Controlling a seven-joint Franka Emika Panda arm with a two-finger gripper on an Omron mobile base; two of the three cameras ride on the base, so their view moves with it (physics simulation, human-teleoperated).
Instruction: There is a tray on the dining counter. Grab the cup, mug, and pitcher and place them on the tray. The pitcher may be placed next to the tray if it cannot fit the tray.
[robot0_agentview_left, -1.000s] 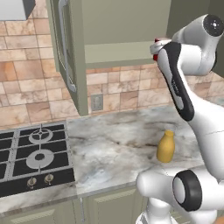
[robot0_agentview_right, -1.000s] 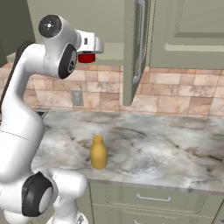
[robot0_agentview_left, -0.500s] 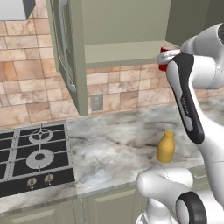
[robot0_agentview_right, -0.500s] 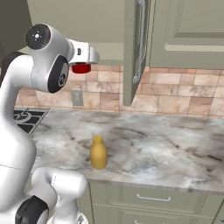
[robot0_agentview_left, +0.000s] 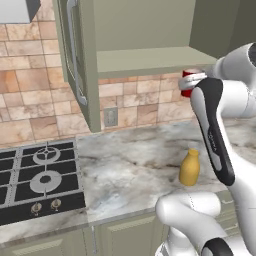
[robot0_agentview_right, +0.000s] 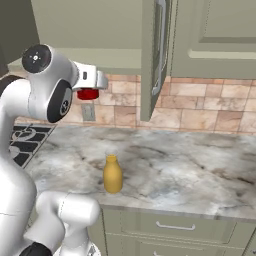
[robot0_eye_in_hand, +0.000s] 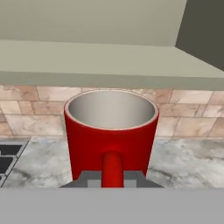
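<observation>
High above the counter, the jaws are clamped on the mug by its handle, so carrying it to the tray comes next, the pitcher waiting below.

The mug hung high above the wall counter, below the open cabinet; the pitcher stood at its five o'clock, the stove at nine.
</observation>
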